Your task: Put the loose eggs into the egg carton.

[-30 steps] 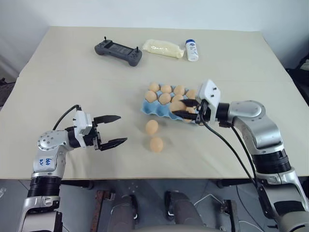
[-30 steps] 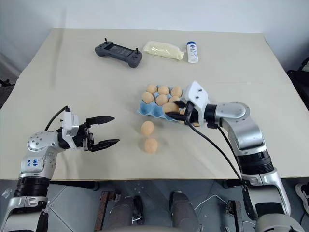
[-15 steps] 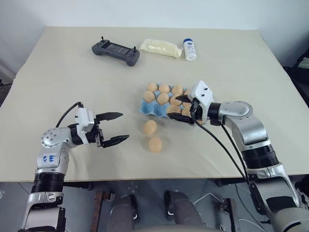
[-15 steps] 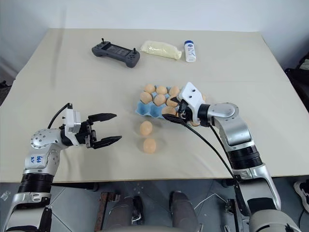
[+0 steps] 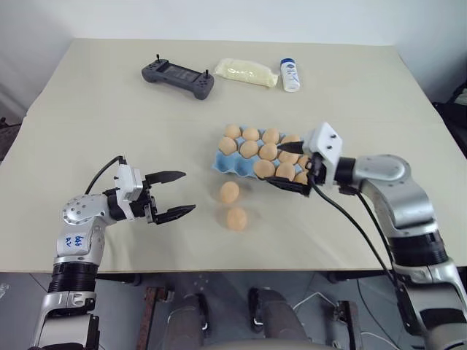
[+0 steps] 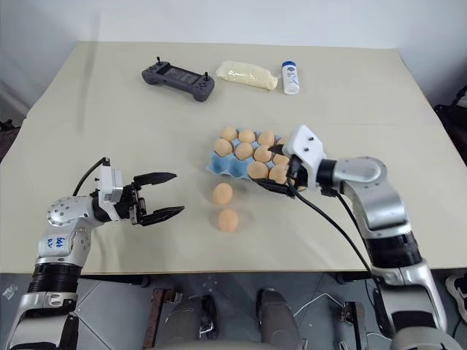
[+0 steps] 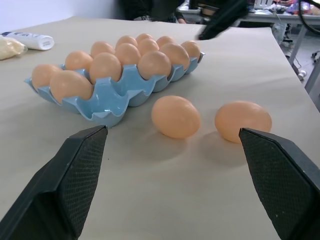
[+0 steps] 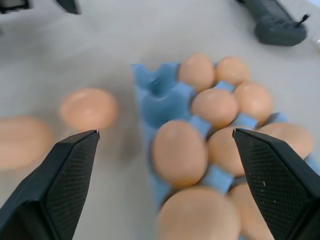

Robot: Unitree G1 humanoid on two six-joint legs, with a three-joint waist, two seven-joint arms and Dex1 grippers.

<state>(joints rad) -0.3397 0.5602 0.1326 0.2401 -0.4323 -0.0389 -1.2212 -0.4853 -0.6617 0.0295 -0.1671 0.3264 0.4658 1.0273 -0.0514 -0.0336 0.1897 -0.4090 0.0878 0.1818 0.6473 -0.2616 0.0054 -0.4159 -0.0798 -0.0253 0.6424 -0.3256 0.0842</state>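
— What can't you make out?
— The right gripper (image 5: 294, 169) covers the egg carton (image 5: 235, 163) at its near right corner, so the cups there are hidden. The print on the white bottle (image 5: 290, 75) is too small to read.
— Anything else?
— In the right wrist view the nearest loose egg (image 8: 20, 141) is blurred and cut off by the edge.

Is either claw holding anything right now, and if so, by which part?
Nothing is held. The left claw is open over bare table, and the right claw is open at the near end of the egg carton, gripping no egg.
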